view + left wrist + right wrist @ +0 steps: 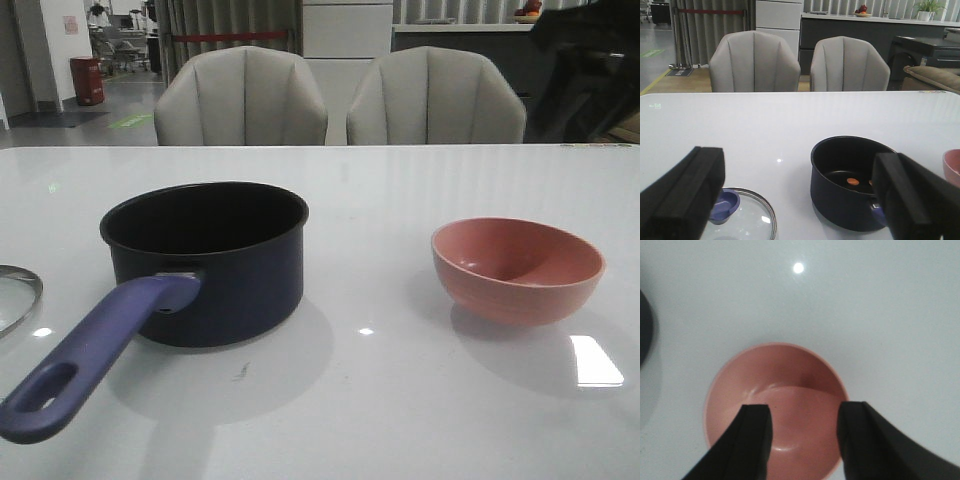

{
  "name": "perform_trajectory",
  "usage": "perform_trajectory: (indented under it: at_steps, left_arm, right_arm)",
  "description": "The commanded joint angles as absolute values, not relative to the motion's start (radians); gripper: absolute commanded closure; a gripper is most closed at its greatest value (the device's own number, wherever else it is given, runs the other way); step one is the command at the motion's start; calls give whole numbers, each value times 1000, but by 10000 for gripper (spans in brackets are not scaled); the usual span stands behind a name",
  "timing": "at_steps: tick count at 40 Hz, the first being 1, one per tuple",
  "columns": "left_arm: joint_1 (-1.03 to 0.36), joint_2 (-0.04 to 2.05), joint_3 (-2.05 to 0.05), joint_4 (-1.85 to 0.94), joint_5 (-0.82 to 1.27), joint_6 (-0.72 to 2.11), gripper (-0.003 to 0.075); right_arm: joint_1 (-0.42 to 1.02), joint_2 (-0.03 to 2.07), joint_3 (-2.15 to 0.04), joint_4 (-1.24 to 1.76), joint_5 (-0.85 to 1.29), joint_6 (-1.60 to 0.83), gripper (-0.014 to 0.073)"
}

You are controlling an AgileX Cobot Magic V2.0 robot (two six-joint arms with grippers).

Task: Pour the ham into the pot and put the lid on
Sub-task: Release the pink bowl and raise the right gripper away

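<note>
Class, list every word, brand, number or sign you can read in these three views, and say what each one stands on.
None can be read.
Glass lid: no lettering legible on the part showing in the left wrist view.
Wall poster, far left in the front view: too small and blurred.
Green floor marking: too blurred.
Saucepan and pink bowl: no visible markings.
</note>
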State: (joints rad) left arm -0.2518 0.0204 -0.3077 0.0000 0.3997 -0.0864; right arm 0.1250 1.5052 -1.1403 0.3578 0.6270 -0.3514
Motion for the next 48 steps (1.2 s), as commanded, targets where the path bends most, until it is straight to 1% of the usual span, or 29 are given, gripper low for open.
perform_trajectory:
  at_steps: [1, 12, 18, 26, 31, 37, 43, 45, 48]
  left_arm:
    - [-261, 41, -332, -8, 327, -88, 83]
    - [-261, 41, -332, -8, 323, -88, 83]
    - [-261, 41, -332, -8, 316, -88, 83]
    - [-261, 41, -332, -8, 316, -88, 83]
    - [-261, 41, -332, -8, 316, -88, 83]
    - [-261, 41, -332, -8, 316, -88, 83]
    - [-261, 41, -332, -8, 316, -88, 83]
    - [-261, 41, -332, -8, 316, -88, 83]
    - [-261, 41, -332, -8, 316, -88, 83]
  right_arm:
    - [155, 1356, -1083, 401, 472, -374, 172]
    - [244, 1049, -842, 401, 252, -374, 172]
    - [249, 853, -713, 401, 185, -374, 172]
    - [249, 591, -503, 404, 44, -374, 172]
    - [249, 435, -389, 411, 34, -374, 172]
    - [249, 342, -288, 421, 59, -374, 172]
    - [249, 337, -244, 430, 56, -374, 175]
    - [249, 337, -244, 430, 57, -374, 194]
    - [249, 337, -244, 430, 57, -374, 293]
